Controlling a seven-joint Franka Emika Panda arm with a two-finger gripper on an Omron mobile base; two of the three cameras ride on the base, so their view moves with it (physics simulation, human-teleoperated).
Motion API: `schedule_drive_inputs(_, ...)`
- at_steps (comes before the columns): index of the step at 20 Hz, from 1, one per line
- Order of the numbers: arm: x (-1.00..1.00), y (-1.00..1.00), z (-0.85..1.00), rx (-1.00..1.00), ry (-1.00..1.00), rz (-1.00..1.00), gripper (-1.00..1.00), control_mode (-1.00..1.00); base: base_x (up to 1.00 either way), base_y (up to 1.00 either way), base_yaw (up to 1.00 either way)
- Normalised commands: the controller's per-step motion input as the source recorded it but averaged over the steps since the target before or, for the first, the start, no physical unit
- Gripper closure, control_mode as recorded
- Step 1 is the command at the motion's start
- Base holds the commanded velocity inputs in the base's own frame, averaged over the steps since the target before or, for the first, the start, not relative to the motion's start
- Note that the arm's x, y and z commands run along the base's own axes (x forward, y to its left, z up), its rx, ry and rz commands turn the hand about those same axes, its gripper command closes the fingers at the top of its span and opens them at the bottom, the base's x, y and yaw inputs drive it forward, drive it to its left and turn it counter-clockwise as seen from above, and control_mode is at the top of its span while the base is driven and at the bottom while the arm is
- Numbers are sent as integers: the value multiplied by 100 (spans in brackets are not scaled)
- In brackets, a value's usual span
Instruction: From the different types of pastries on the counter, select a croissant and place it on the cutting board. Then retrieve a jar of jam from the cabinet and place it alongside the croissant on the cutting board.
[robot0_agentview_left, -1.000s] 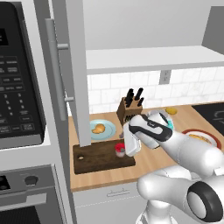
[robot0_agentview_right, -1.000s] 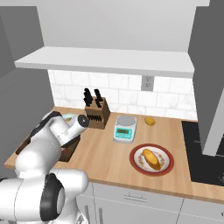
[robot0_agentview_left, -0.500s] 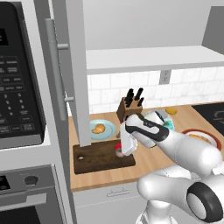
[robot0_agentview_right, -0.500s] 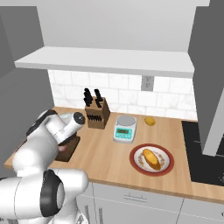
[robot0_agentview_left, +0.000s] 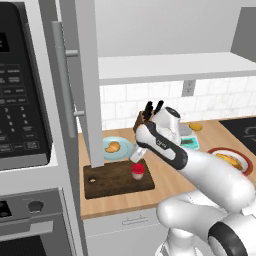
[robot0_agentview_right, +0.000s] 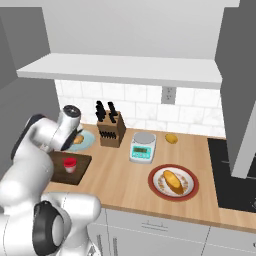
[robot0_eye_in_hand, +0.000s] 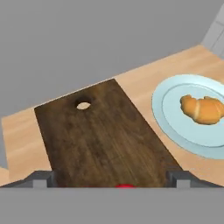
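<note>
The dark cutting board (robot0_agentview_left: 112, 181) (robot0_eye_in_hand: 100, 140) lies at the counter's (robot0_agentview_right: 120, 185) left end. The jar of jam (robot0_agentview_left: 137, 170) (robot0_agentview_right: 70, 164) stands upright on its right part, red lid up. My gripper (robot0_agentview_left: 138, 154) (robot0_eye_in_hand: 109, 179) hovers just above the jar, open, with the fingers spread wide and only a sliver of the red lid (robot0_eye_in_hand: 125, 186) between them. Behind the board, off the wood, the croissant (robot0_agentview_left: 112, 147) (robot0_agentview_right: 78, 140) (robot0_eye_in_hand: 203, 109) rests on a pale blue plate (robot0_eye_in_hand: 168, 118). The grey cabinet door (robot0_agentview_left: 87, 85) stands open over the board's left end.
A knife block (robot0_agentview_right: 111, 131) stands behind my arm, with a small kitchen scale (robot0_agentview_right: 142, 146) to its right. A longer oval pastry sits on a red-rimmed plate (robot0_agentview_right: 155, 184), and a small round yellow one (robot0_agentview_right: 171, 138) is near the wall. A black microwave (robot0_agentview_left: 22, 100) is at left.
My gripper has let go of the jar and risen a little. The jar stays on the board.
</note>
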Motion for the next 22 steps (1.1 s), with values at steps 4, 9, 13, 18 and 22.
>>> schedule_drive_inputs(4, -6, 41, -1, -38, 7, -57, -100, -100, 0, 0, 0)
schedule_drive_inputs(9, 4, 44, -20, -29, 6, -19, -100, -100, 0, 0, 0)
schedule_drive_inputs(13, 17, -71, 0, 7, 33, -23, -100, -100, 0, 0, 0)
schedule_drive_inputs(18, 17, -77, 0, 12, 32, -23, -100, -100, 0, 0, 0)
schedule_drive_inputs(22, 6, 9, -7, 0, -2, -4, -100, -100, 0, 0, 0)
